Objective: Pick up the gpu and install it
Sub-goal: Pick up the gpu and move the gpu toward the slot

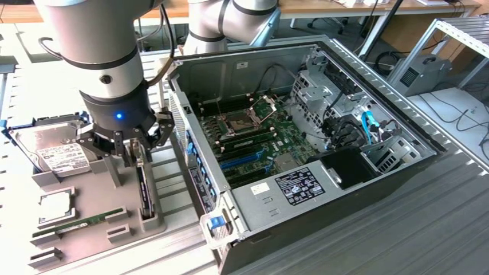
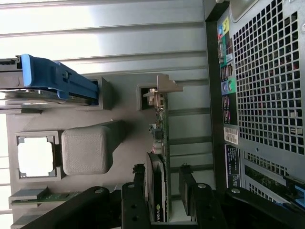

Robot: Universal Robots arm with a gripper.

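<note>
The fingers (image 2: 187, 183) stand open, one on either side of the one gpu (image 1: 145, 197), which stands on edge in a slot of the grey tray (image 1: 91, 192). The tray also holds one hard drive (image 1: 57, 152), one processor chip (image 1: 54, 205) and one memory stick (image 1: 80, 223). One open computer case (image 1: 229, 74) sits beside it on the counter (image 1: 428, 229).
</note>
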